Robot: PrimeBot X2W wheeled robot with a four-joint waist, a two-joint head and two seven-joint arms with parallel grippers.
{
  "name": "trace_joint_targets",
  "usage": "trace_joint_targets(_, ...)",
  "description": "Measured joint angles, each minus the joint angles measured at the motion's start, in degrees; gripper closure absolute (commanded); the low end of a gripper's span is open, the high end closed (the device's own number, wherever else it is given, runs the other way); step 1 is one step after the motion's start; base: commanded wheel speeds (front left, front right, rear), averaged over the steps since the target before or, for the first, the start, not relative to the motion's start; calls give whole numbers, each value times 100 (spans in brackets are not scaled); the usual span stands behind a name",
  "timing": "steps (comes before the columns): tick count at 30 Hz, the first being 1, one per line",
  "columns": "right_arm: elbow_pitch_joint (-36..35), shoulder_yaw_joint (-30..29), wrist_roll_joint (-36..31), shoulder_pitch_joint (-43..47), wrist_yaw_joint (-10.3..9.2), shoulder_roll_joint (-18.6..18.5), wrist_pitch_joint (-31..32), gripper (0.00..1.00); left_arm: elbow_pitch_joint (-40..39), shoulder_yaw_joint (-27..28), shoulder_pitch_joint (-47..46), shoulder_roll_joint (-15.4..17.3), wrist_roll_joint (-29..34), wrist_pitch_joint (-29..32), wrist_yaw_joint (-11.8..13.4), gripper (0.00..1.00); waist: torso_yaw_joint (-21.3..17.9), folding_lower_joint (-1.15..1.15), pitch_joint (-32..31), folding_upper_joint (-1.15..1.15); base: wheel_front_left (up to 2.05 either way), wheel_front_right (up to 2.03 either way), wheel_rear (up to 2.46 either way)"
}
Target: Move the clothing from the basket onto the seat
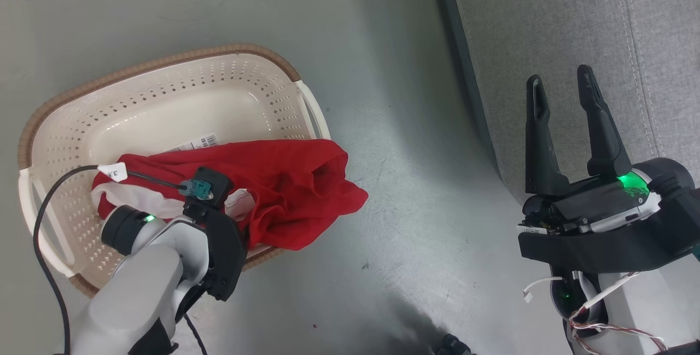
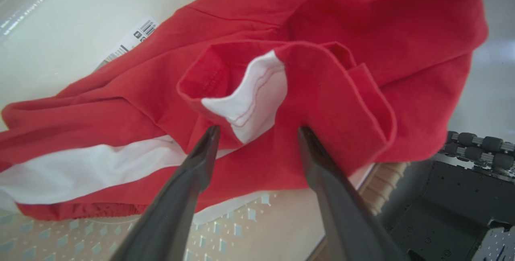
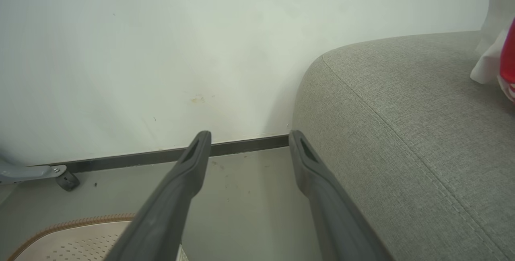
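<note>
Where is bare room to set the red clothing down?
The grey woven-fabric sofa seat is bare from its edge to the stitched seam, ahead of the right tool. The far half of the cream perforated basket is bare; its near half is crowded with red white-striped clothing and the left tool.

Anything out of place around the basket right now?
Yes: the clothing hangs partly out of the basket, draped over its rim toward the seat, above the floor. Nothing looks damaged.
</note>
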Motion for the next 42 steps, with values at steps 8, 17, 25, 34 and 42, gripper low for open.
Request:
trace_joint_targets(8, 3, -38, -19, 2, 42, 29, 0, 0, 144, -130, -106, -77, 9, 156, -5, 0, -34, 0, 25, 0, 0, 0, 0)
trace_joint_targets(17, 62, -19, -133, 4, 75, 57, 0, 0, 171, -448, -232, -98, -8, 316, -5, 0, -29, 0, 54, 0, 0, 0, 0)
trace_joint_targets(25, 87, -5, -164, 12, 94, 66, 0, 0, 143, -603, -244, -121, -56, 365, -5, 63, -30, 0, 64, 0, 0, 0, 0)
trace_joint_targets(34, 140, -91, -170, 5, 112, 76, 0, 0, 13, -711, -332, -113, -328, 277, -7, 100, -12, 0, 42, 0, 0, 0, 0)
trace_joint_targets(42, 240, -237, -212, -15, 145, 82, 0, 0, -49, -791, -371, -119, -589, 0, -7, 100, 68, 0, -147, 0, 0, 0, 0)
